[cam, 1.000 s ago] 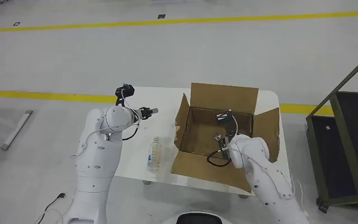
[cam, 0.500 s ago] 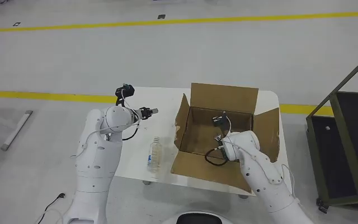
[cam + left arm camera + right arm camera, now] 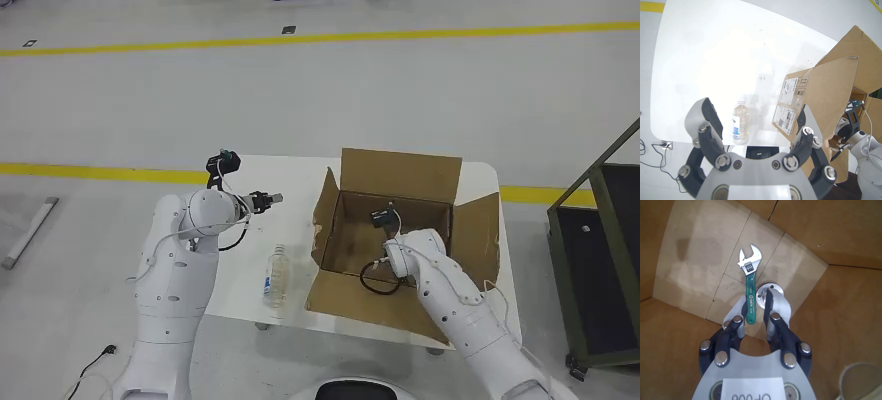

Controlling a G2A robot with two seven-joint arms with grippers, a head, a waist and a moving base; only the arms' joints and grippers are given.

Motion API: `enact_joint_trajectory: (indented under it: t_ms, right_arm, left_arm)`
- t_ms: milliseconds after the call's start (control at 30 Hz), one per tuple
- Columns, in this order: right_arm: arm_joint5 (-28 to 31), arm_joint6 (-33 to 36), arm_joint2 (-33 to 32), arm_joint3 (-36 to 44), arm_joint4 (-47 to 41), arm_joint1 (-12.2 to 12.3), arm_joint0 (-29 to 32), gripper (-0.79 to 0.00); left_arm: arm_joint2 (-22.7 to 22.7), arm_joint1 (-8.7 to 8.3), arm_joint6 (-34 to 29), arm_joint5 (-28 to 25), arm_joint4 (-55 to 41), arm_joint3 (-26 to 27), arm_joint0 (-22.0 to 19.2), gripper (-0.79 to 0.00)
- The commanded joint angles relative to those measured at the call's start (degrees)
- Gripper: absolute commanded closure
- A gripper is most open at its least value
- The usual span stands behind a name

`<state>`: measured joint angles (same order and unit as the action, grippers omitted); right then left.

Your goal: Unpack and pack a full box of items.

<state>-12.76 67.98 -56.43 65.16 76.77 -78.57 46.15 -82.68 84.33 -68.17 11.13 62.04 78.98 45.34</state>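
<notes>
Wrench (image 3: pixel 750 279) lies on box (image 3: pixel 687 256) floor beneath right hand (image 3: pixel 756 300), fingers (image 3: pixel 769 303) parted.

A white table (image 3: pixel 290 175) with rounded corners stands on a pale grey floor (image 3: pixel 300 100). Two yellow lines cross the floor: one (image 3: pixel 320 38) far behind the table, the other (image 3: pixel 90 171) showing on both sides of it. A small dark square (image 3: pixel 288 29) sits just beside the far line. A grey bar (image 3: pixel 28 232) lies on the floor well off to the left. A greenish metal rack (image 3: pixel 600 270) stands to the right. Under the table's near edge a white socket block (image 3: pixel 666 145) lies on the floor, thin black cables (image 3: pixel 663 163) trailing from it.
</notes>
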Motion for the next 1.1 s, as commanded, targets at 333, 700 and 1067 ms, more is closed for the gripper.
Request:
enact_joint_trajectory:
  t_ms: [333, 700, 1067]
  right_arm:
    - [-0.39, -3.73, 2.37, -11.43, -3.31, -2.47, -4.57, -0.268]
    - [-0.39, -5.71, 3.55, -17.38, -5.5, -4.19, -6.6, -0.268]
    - [2.72, -6.95, 2.55, -18.59, -9.68, -5.03, -7.39, -0.271]
  left_arm:
    - [0.0, 0.0, 0.0, 0.0, 0.0, 0.0, 0.0, -0.785]
    - [0.0, 0.0, 0.0, 0.0, 0.0, 0.0, 0.0, -0.785]
    - [0.0, 0.0, 0.0, 0.0, 0.0, 0.0, 0.0, -0.785]
